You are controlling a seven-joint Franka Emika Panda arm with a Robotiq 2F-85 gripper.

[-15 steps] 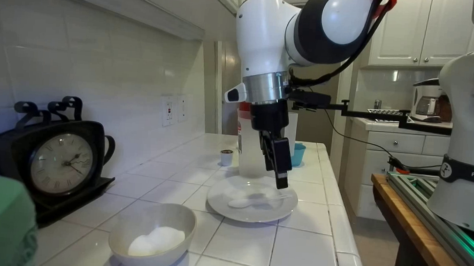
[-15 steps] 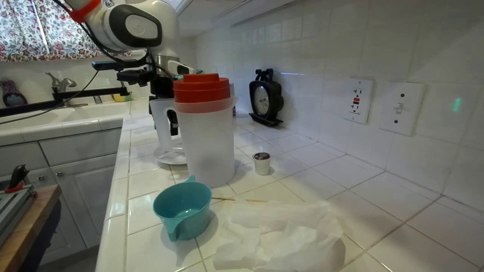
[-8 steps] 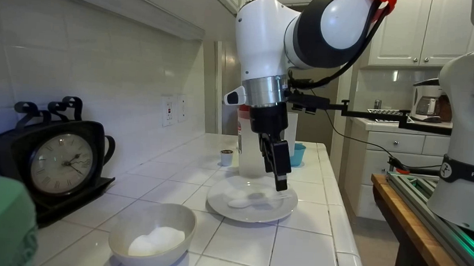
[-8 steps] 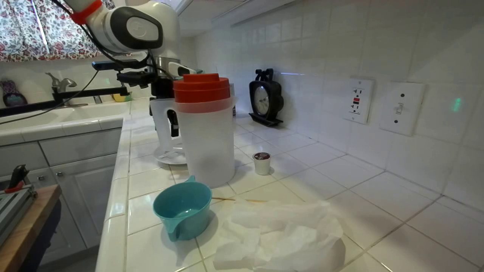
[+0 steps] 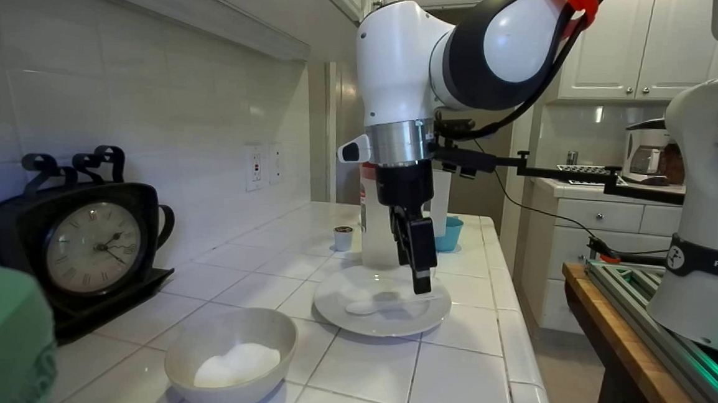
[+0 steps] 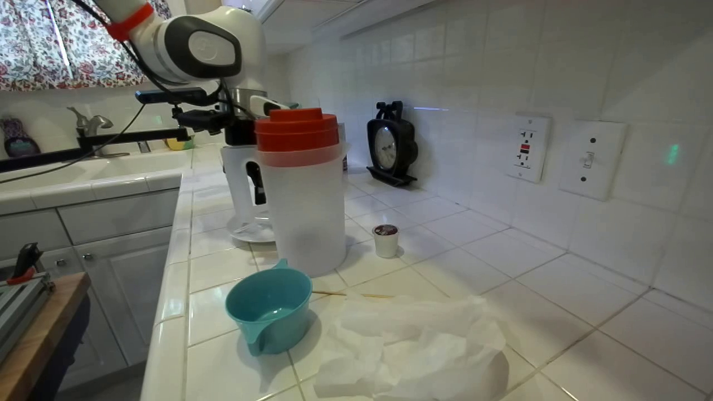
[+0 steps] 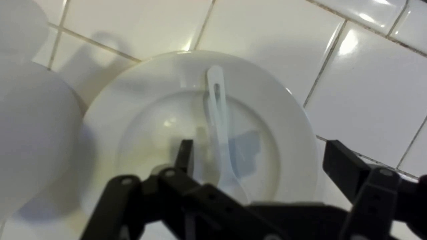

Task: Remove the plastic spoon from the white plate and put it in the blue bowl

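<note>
The whitish plastic spoon lies on the white plate in an exterior view. In the wrist view the spoon runs lengthwise across the plate, its handle end at the far rim and its bowl end partly hidden by my gripper. My gripper is open above the plate, with the spoon between its fingers, closer to the left one. In an exterior view the gripper's tips are just above the plate's right part. The blue bowl stands empty beyond the pitcher; it also shows partly hidden.
The red-lidded pitcher stands right beside the plate, between it and the blue bowl. A coffee pod and crumpled white paper lie on the counter. A grey-white bowl and a black clock stand on the plate's other side.
My gripper has come down a little towards the plate and shifted slightly left in an exterior view. The spoon, plate and blue bowl have not moved.
</note>
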